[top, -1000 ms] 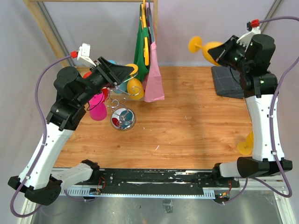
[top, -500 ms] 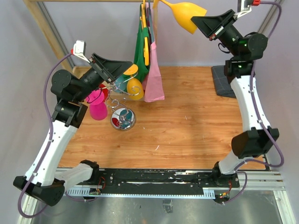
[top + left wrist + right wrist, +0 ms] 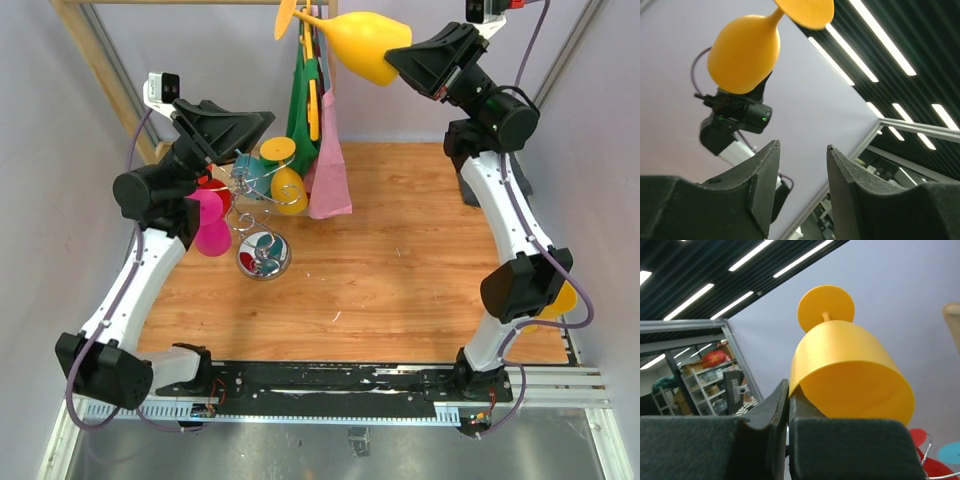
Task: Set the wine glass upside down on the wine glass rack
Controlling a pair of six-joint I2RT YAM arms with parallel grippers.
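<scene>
Two white-shelled arms with black joints rose from a black slotted rail at the near edge of the desk (image 3: 400, 290), a board of warm, fine-grained wood with a matte finish. Part of a smooth yellow glass (image 3: 563, 298) showed behind the right arm's elbow.

Farther in, on the desk's left side, stood the wine glass rack (image 3: 252, 212). It was shiny chrome wire with a twisted central stem, curled hook arms and a round, mirror-like domed base (image 3: 263, 256) that caught patches of red and teal. Opaque plastic glasses hung from its hooks, among them a pink one (image 3: 211, 228) and a yellow one (image 3: 289, 189).

Just above the rack's top hung the left end effector (image 3: 262, 122), matte black, with two thick wedge-shaped fingers. In its wrist view the left end effector (image 3: 802, 147) was released, with only air in the gap.

Higher and farther back, well apart from the rack, the wine glass (image 3: 360, 42) was held aloft. It was glossy yellow plastic with a rounded bowl, a thin stem and a flat disc foot. It lay nearly on its side, foot toward the left. The right end effector (image 3: 392, 58) was clenched on the rim of the bowl, and its wrist view showed the dark fingers pinching the thin wall.

Beyond stood a pale wooden clothes rail frame (image 3: 95, 60) hung with a green garment (image 3: 300, 110) and a pink one (image 3: 328, 175).
</scene>
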